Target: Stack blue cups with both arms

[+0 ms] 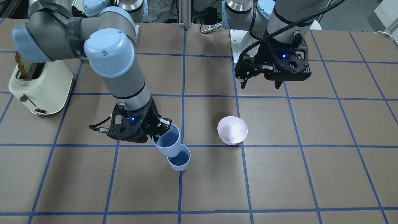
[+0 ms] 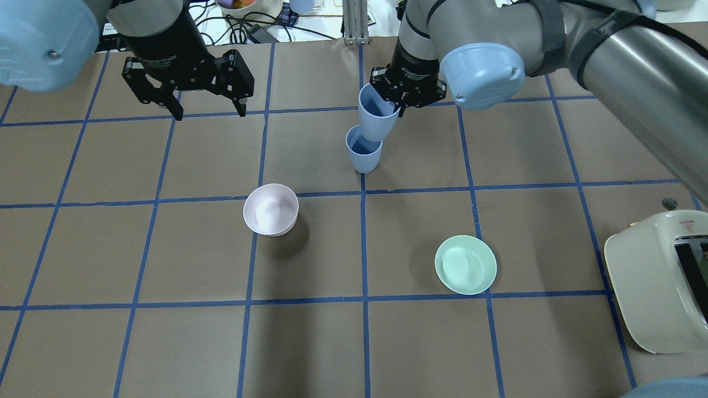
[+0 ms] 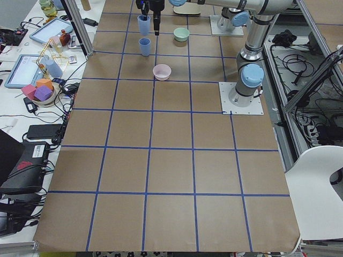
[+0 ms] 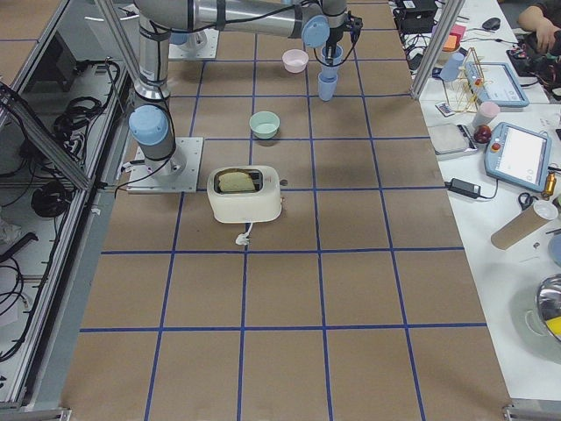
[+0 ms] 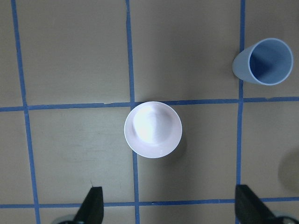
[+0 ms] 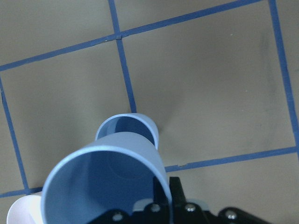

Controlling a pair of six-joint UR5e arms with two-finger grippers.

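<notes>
My right gripper (image 2: 394, 106) is shut on the rim of one blue cup (image 2: 377, 117) and holds it tilted in the air. It hangs just above the second blue cup (image 2: 363, 152), which stands upright on the table. The left side view shows a gap between the held cup (image 3: 143, 24) and the standing cup (image 3: 144, 46). In the right wrist view the held cup (image 6: 107, 186) covers part of the standing cup's (image 6: 131, 128) mouth. My left gripper (image 2: 210, 114) is open and empty, raised over the table far to the left of the cups.
A pale pink bowl (image 2: 271, 209) sits below my left gripper's side, and also shows in the left wrist view (image 5: 153, 129). A mint-green bowl (image 2: 465, 264) lies nearer my right side. A cream toaster (image 2: 658, 276) stands at the right edge.
</notes>
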